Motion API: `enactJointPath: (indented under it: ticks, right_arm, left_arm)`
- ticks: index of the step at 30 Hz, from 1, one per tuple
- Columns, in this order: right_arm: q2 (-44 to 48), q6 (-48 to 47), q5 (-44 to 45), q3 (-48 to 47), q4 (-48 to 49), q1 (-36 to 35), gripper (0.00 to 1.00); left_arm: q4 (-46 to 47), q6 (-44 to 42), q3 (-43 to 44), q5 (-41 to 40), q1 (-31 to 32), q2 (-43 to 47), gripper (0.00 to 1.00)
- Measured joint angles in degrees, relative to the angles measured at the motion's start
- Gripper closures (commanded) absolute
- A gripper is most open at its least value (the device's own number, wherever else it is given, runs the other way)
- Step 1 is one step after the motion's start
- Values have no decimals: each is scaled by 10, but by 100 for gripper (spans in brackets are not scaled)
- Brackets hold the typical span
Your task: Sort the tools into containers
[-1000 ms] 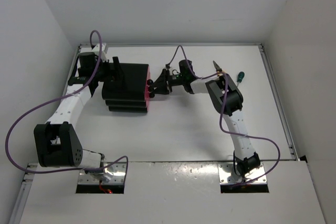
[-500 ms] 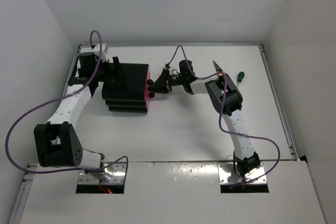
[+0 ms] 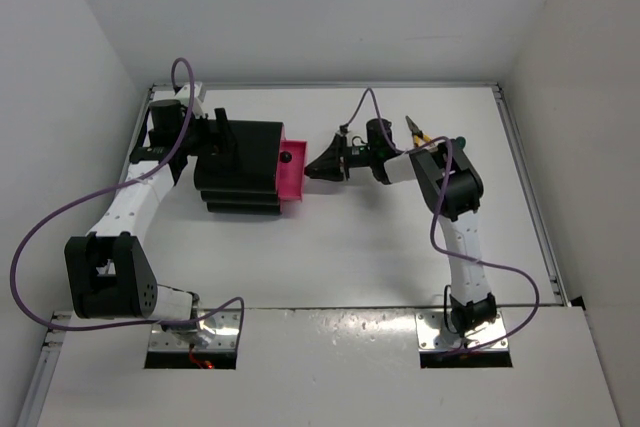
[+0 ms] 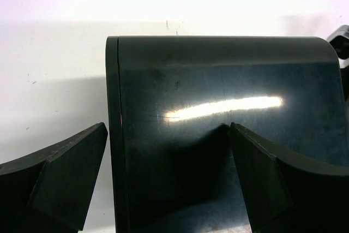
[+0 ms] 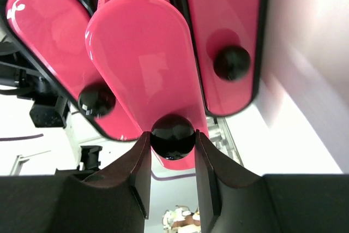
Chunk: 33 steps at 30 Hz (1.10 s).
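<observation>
The white table (image 3: 350, 247) carries the black cabinet (image 3: 240, 152) toward its back left, lying so that the three pink drawer fronts face the right arm. The middle drawer (image 5: 142, 53) stands out proud of the other two, which sit flush in the black frame. The left gripper (image 4: 168, 127) hangs at the cabinet's rear with its fingers spread wide. One is off the edge and the other over the glossy top face, and it clamps nothing that I can see. The right gripper (image 5: 172, 137) is closed to a narrow gap on the middle knob (image 5: 172, 129), one finger on each side of the ball. One orange-brown tool (image 3: 413, 129) lies on the table just behind the right arm's elbow, well apart from the drawers and not yet sorted. A green-handled screwdriver is partly hidden by the elbow. The main risk is the knob: it is round and smooth, so an off-axis pull could squeeze it out of the fingers. A long pull could bring the drawer right out of its slot. Since the left fingers only straddle the cabinet, a sticking drawer might drag or swing the whole box. The elbow or its purple cable (image 3: 440, 222) could also sweep the tools away.
</observation>
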State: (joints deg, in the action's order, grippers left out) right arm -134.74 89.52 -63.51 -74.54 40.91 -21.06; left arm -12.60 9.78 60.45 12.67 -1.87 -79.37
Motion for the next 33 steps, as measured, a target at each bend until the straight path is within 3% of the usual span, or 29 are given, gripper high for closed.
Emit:
enactJointPath:
  ticks: [19, 24, 28, 33]
  right_arm:
    - [23, -51, -43, 71, -9, 82, 86]
    - [28, -63, -43, 71, -26, 82, 56]
    - [30, -97, -42, 71, -74, 82, 46]
    - [31, -144, -40, 68, -141, 82, 44]
  left_arm:
    - [0, 0, 0, 0, 0, 0, 0]
    - [0, 0, 0, 0, 0, 0, 0]
    - [0, 0, 0, 0, 0, 0, 0]
    - [0, 0, 0, 0, 0, 0, 0]
